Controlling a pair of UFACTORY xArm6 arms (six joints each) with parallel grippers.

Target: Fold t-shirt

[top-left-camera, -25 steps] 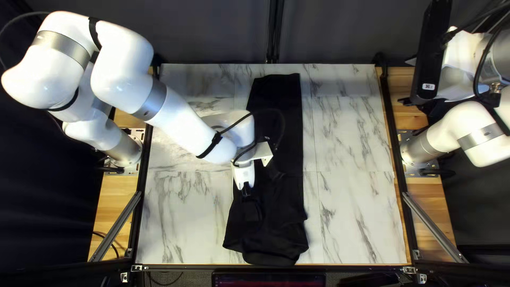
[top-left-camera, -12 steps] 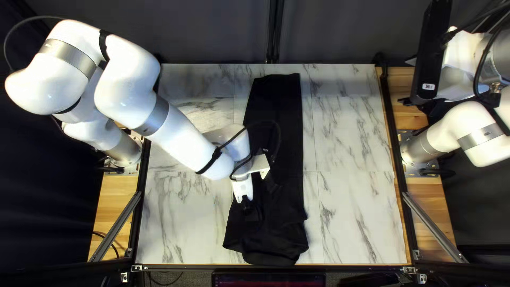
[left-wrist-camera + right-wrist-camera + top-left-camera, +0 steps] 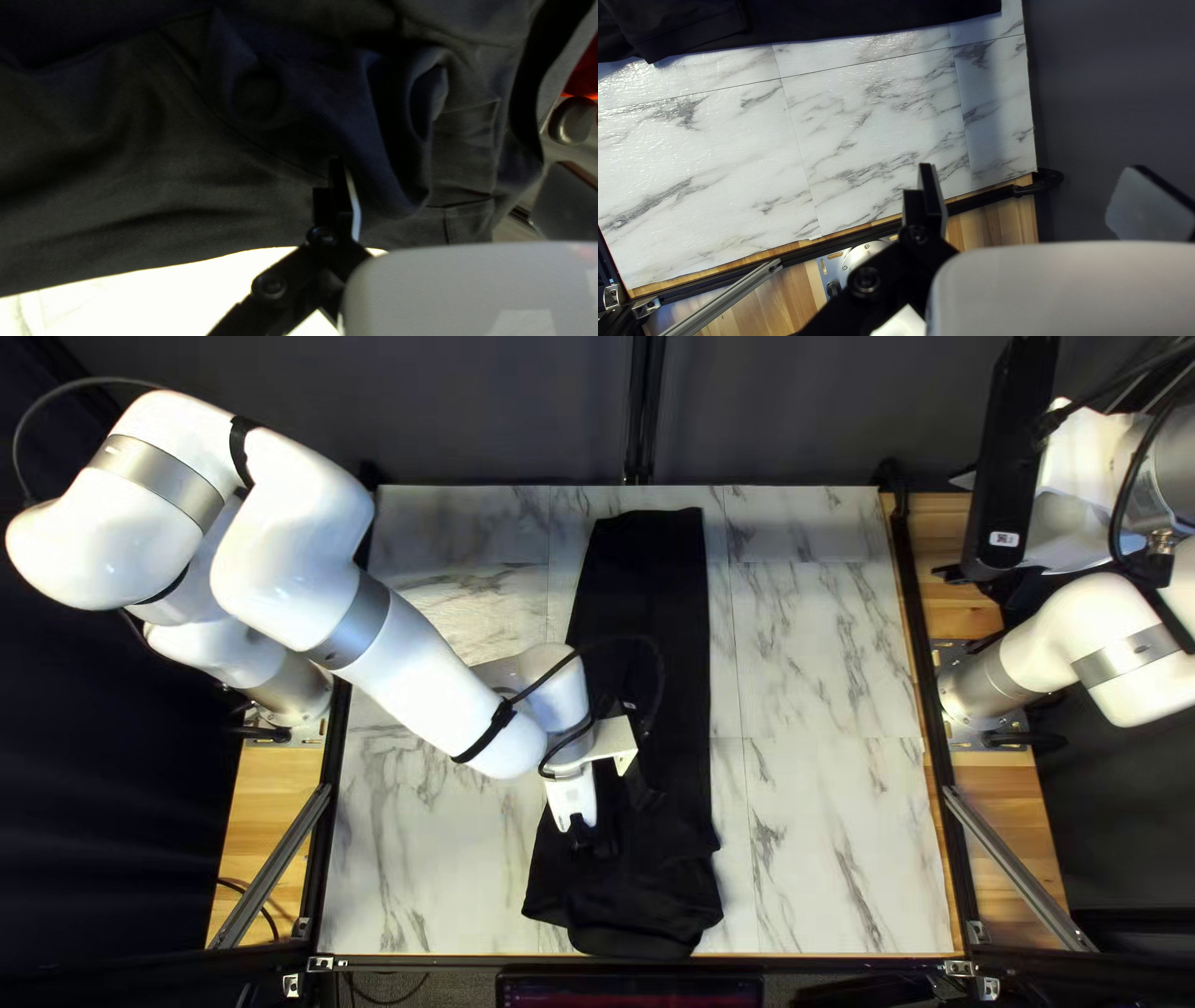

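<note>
The black t-shirt (image 3: 654,604) lies as a long narrow strip from near the table's far edge to its near edge. My left gripper (image 3: 583,836) is low over its nearer part, close to the strip's left border. In the left wrist view, the gripper (image 3: 451,171) stands open above rumpled cloth (image 3: 187,168), one finger on each side of raised folds. Whether its tips touch the cloth cannot be told. My right gripper (image 3: 954,525) is off the cloth at the table's right side; in the right wrist view, the gripper (image 3: 1033,174) is open, nothing between its fingers.
Marble-patterned table (image 3: 828,660) shows on both sides of the cloth. Black rails (image 3: 924,672) run along its sides, with a slanted metal strut (image 3: 1015,865) at the right. My left arm (image 3: 423,666) reaches across the table's left half.
My left gripper has moved over the cloth toward the table's near edge, and its arm has shifted with it. The cloth looks about the same. My right arm has stayed still.
</note>
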